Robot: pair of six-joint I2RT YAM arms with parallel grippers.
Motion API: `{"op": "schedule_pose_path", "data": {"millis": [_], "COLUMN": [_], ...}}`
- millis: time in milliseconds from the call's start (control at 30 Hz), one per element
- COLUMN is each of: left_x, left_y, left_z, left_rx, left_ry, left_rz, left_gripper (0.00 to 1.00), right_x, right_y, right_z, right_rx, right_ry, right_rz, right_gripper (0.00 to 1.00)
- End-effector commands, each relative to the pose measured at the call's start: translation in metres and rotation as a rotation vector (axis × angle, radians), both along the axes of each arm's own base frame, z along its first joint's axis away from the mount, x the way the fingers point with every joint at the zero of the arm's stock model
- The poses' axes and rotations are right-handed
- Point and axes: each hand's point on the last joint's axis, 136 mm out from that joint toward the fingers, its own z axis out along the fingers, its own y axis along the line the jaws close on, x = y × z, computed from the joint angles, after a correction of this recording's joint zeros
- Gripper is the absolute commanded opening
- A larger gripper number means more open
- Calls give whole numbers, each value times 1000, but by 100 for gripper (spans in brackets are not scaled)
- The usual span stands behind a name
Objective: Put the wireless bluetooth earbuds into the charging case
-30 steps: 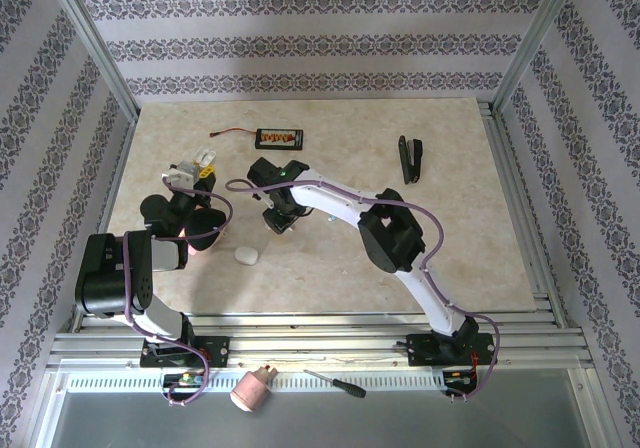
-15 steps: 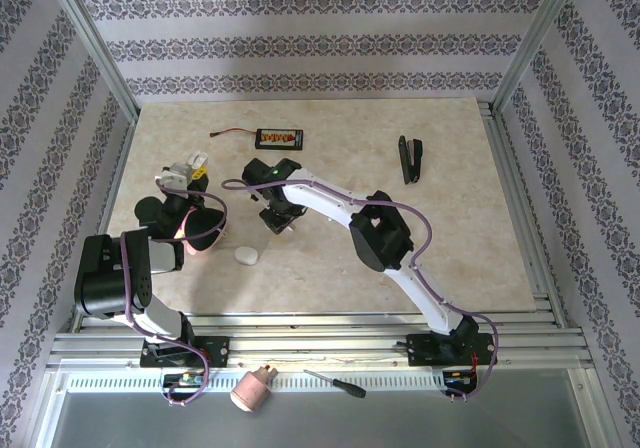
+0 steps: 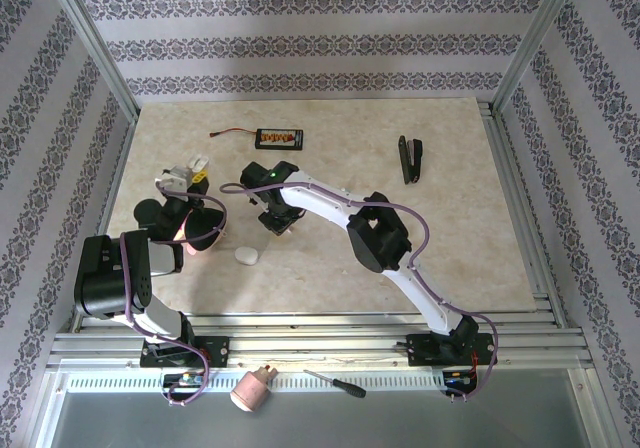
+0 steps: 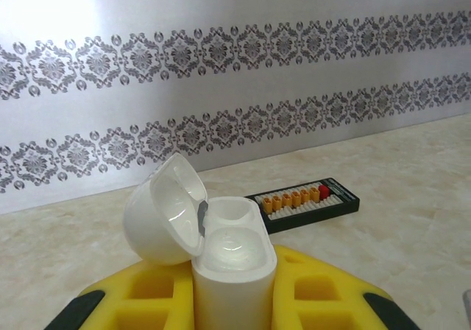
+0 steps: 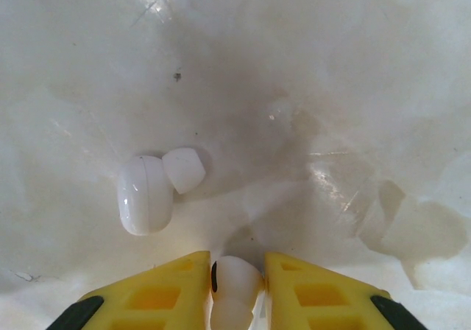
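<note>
earbud pinched, case open

earbud (image 5: pixel 235 280) clamped between right gripper (image 5: pixel 237 269) fingers; second earbud (image 5: pixel 153 191) lies on table (image 5: pixel 331 87) at its 10 o'clock. left gripper (image 4: pixel 229 289) clamps open charging case (image 4: pixel 229 253), 10 o'clock of right gripper in top view.

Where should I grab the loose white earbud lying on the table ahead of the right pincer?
Take the loose earbud by its oval body, coming from straight above and closing across the short width. Its ear tip juts from one end, so close on the other half.
</note>
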Motion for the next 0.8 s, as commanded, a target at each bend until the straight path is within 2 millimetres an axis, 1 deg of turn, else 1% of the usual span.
{"op": "schedule_pose_path", "data": {"millis": [0, 100, 233, 367, 400, 433, 500, 567, 633, 667, 767], "left_x": [-10, -11, -16, -20, -22, -23, -26, -27, -28, -29, -32], "left_y": [-8, -16, -36, -54, -58, -64, -73, -79, -83, -85, -86], "left_z": [19, 23, 24, 28, 29, 30, 32, 32, 30, 30, 30], "left_rx": [16, -32, -30, 3, 13, 22, 43, 54, 71, 78, 90], "left_ry": [-69, -57, -59, -80, -87, -93, -107, -109, -112, -117, -127], "left_rz": [-56, -109, -204, -266, -285, -304, -342, -367, -383, -389, -396], "left_gripper": [0, 0, 0, 0, 0, 0, 0, 0, 0, 0, 0], "right_x": [-6, -12, -24, -47, -51, -59, -70, -75, -76, -76, -74], "right_y": [-7, -21, -53, -91, -97, -107, -122, -129, -131, -129, -123], "right_z": [17, 20, 17, 8, 7, 3, -3, -7, -5, -1, 12], "right_rx": [12, 38, 13, -31, -39, -57, -77, -79, -75, -65, -30], "right_ry": [-14, -4, -9, 29, 34, 50, 76, 96, 87, 87, 69], "right_rz": [29, 25, 5, -33, -40, -47, -77, -104, -108, -105, -78], "right_gripper": [25, 26, 27, 27, 28, 28, 28, 28, 28, 30, 38]}}
